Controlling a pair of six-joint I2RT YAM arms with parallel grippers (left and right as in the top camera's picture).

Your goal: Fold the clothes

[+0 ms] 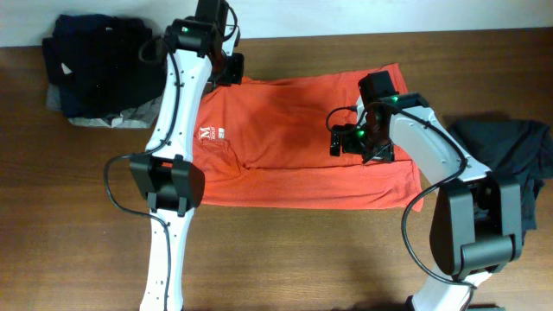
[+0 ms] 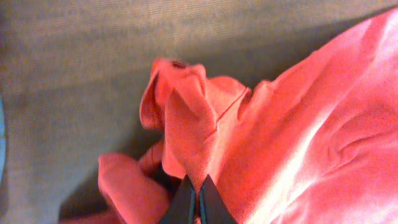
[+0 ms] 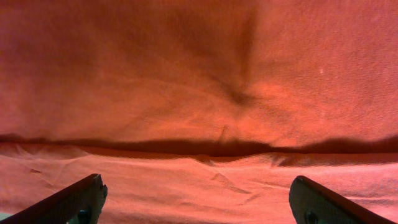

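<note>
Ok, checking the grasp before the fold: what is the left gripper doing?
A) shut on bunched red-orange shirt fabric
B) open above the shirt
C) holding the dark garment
A: the left wrist view shows the left gripper with fingers pressed together on a gathered fold of the red-orange T-shirt.

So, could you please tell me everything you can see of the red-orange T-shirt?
The red-orange T-shirt looks like soft knit fabric, with white lettering near its left end. It lies spread sideways and mostly flat on the wooden table, wrinkled, with one layer's edge overlapping another along its near side. The left end effector is shut on a bunched bit at its far left corner; the right end effector hovers open over its right half.
</note>
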